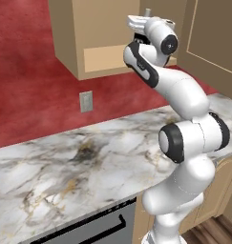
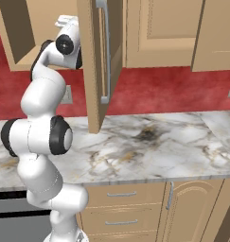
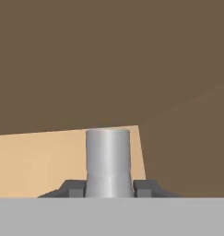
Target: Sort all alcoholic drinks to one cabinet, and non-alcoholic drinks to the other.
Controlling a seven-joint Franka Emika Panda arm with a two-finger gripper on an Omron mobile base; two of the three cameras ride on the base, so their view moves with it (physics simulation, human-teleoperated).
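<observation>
**Claw carries a bottle up to the open cabinet**

The narrow wall cabinet (image 1: 104,59) stands open just ahead of the raised claw (image 3: 109,186), its tan shelf floor below and beyond the finger tips and its shaded inner walls above and to the sides. Well below the claw lies the marbled tabletop (image 1: 65,157). Beside the arm hangs an open cabinet door (image 2: 98,61). Smallest is the held thing: the claw is closed narrowly on a grey cylindrical bottle neck or cap (image 3: 108,161), gripped between its tips; which drink it belongs to I cannot tell. The step in hand looks like placing this bottle inside. The next move calls for reaching forward over the shelf, lowering until the bottle stands, then releasing.
</observation>
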